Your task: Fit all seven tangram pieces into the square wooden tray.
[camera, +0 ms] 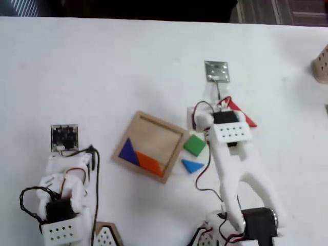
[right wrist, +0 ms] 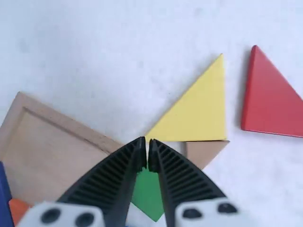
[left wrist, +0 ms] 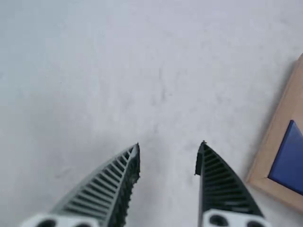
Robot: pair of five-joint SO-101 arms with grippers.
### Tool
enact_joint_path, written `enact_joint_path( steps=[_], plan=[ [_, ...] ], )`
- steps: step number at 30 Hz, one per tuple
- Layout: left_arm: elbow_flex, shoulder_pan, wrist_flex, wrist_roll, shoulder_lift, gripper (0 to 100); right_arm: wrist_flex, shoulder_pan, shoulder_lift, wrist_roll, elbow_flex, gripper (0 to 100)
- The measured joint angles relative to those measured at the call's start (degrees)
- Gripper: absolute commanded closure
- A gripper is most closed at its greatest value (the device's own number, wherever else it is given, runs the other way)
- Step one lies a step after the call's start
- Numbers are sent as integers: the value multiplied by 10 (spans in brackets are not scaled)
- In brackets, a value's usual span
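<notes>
Where R gripper point(right wrist: 147, 147) sits, green sq point(right wrist: 146, 194) half-hidden

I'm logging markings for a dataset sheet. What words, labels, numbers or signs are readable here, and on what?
None: no text can be read. The yellow triangle, red triangle, green square and wooden tray are plain, and the white table bears no print.

Pretty bright and even, the white table point(camera: 102, 66) glares out around the tray point(camera: 156, 136), just faint soft shadows hugging its edges.
</notes>
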Motion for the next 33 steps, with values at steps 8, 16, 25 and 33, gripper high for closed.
enact_joint_path(
  steps=[8, 16, 25, 33],
  plan=[
    [0, -3, 0, 0, 0, 793, 0, 38, 59, 0, -13, 976],
    [0, -10, 0, 0, 0, 793, 79, 34, 115, 0, -54, 848],
    [0, -11, 0, 0, 0, 793, 144, -1, 114, 66, -62, 826],
    [0, -11, 0, 0, 0, 793, 116, -8, 109, 69, -48, 826]
  ],
)
